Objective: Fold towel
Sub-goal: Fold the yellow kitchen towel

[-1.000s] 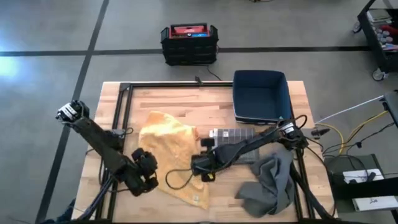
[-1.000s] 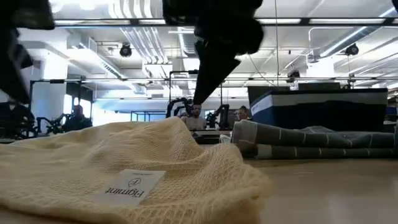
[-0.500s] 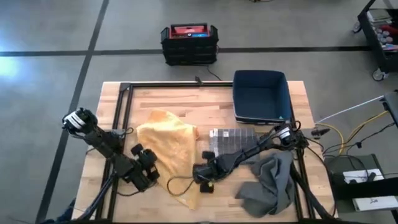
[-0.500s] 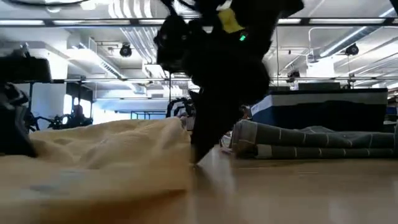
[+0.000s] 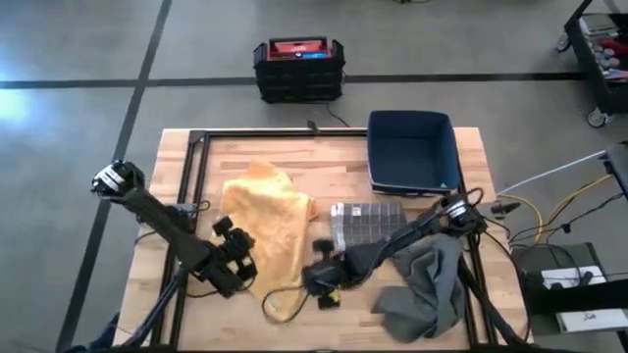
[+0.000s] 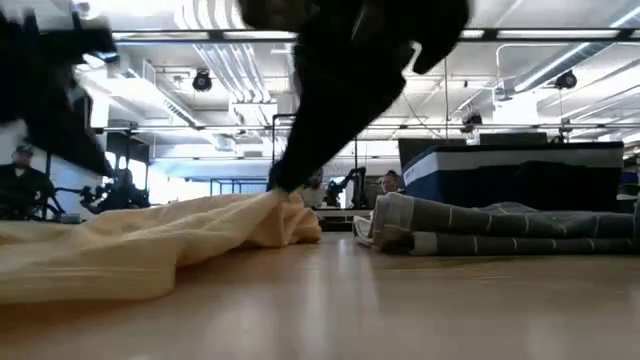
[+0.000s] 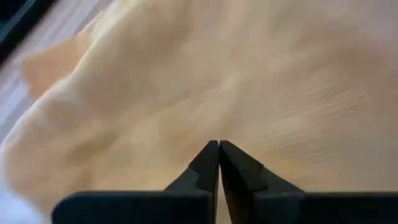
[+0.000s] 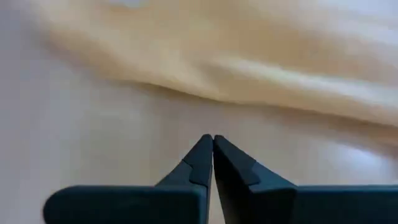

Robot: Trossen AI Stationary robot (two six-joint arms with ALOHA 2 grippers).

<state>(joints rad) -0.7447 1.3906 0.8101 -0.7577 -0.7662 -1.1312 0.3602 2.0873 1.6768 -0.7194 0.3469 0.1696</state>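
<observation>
High view: yellow towel [image 5: 267, 221] bunched on the bench [image 5: 334, 157]. Left hand [image 5: 238, 257] and right hand [image 5: 321, 279], both closed and empty-looking, should regrip corners evenly.

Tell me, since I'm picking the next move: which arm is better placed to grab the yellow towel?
Left, probably. The left claw, shut, hovers directly over the yellow towel; the right claw, also shut, points at bare wood beside its edge.

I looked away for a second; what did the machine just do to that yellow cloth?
The yellow woven towel got narrower: its near corner, spread toward the table's front edge before, is now pulled in. Left tool and right tool, both shut, shifted beside it. The grey towels and blue bin stayed put.
</observation>
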